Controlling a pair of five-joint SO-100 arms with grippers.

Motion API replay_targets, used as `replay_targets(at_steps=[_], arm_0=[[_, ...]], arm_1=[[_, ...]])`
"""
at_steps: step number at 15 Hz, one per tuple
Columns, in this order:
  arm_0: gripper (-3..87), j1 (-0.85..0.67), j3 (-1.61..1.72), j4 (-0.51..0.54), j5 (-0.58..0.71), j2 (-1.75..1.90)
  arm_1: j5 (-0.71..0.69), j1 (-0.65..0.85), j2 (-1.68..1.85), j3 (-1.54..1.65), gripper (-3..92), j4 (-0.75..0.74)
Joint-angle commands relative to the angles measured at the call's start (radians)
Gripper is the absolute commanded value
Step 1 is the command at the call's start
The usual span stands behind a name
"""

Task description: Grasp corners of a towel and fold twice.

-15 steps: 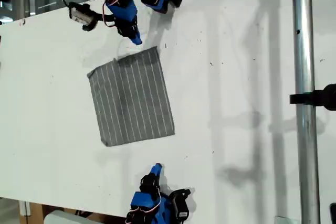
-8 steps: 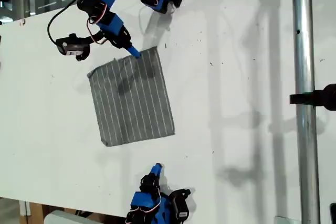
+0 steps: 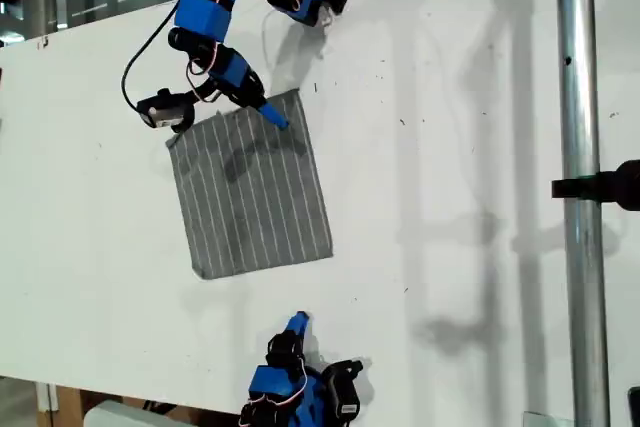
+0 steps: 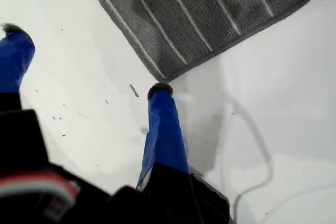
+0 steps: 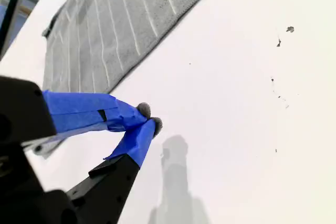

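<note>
**Pincer spread at a towel corner, the other one pressed together**

Pincer one, my first pincer (image 4: 86, 59), stands with its blue fingers (image 4: 164, 124) wide apart and holds nothing. In the first wrist view one fingertip sits just short of a pointed grey fabric corner (image 4: 164, 76) of the grey cloth towel with thin white stripes (image 4: 199, 9); whether it touches the cloth I cannot tell. In the exterior view this pincer (image 3: 264, 107) hangs over the towel's upper edge, in the upper left of the frame, near the cloth's upper right corner (image 3: 296, 96).

The towel (image 3: 250, 192) lies flat and unfolded on the white table (image 3: 450, 147), left of the frame's centre and turned slightly askew.

My second pincer (image 5: 148, 119) has its blue tips pressed together on nothing. It rests at the lower middle of the exterior view (image 3: 297, 323), well apart from the towel's lower edge, over bare table. In its own wrist view the towel (image 5: 110, 24) lies some way beyond the tips.
</note>
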Motion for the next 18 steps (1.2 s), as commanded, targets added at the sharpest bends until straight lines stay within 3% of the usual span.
replay_targets(at_steps=[1,8,13,16,17,18], arm_0=[[-2.9,0.015,0.0,-0.008,0.003,0.005],[-2.9,0.02,0.0,-0.006,-0.003,0.005],[-2.9,0.02,0.0,-0.003,-0.029,0.005],[-2.9,0.011,0.0,-0.003,-0.04,0.005],[-2.9,0.005,0.0,-0.003,-0.04,0.005],[-2.9,0.003,0.0,-0.003,-0.038,0.005]], arm_1=[[0.02,0.021,-0.025,0.097,43.0,-0.124],[0.066,0.086,-0.117,0.291,42.4,-0.362],[0.063,0.054,-0.261,0.213,37.5,-0.342],[0.061,0.04,-0.275,0.206,31.8,-0.342],[0.061,0.04,-0.275,0.206,25.7,-0.342],[0.061,0.035,-0.273,0.206,12.4,-0.342]])
